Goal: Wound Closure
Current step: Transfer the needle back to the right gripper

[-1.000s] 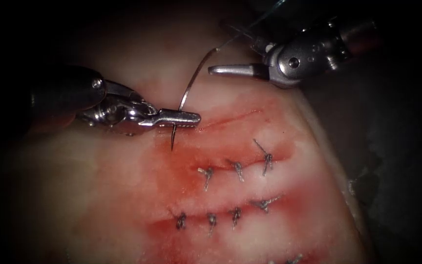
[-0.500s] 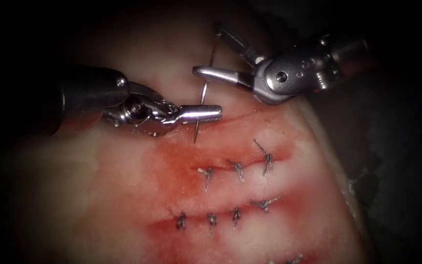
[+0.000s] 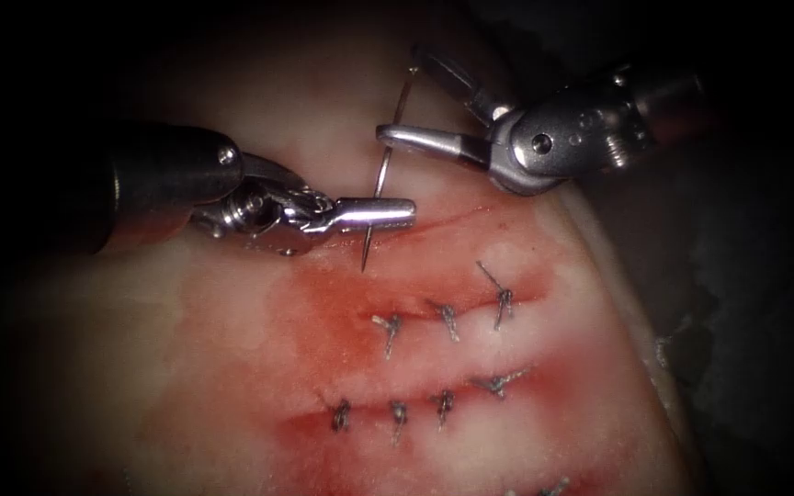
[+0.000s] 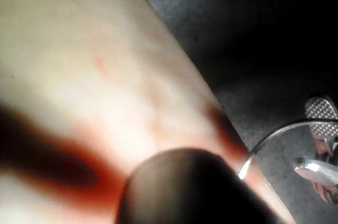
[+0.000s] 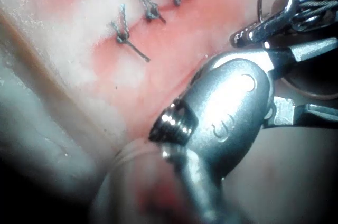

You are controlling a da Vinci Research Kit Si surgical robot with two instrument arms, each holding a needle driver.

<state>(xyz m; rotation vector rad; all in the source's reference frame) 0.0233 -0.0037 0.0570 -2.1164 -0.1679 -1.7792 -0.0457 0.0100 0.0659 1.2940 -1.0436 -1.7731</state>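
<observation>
The needle (image 3: 380,184) stands nearly upright above the tissue (image 3: 186,367), its point free just over the red-stained flesh at the left end of the open cut (image 3: 452,219). The left end effector (image 3: 388,213) is clenched on the needle low on its curve, near the point. The right end effector (image 3: 406,106) is released, jaws spread to either side of the needle's upper part. Below lie two rows of knotted stitches (image 3: 448,319) amid red fluid (image 3: 323,312). Past the tissue's right edge is a dark surface (image 3: 746,321).
</observation>
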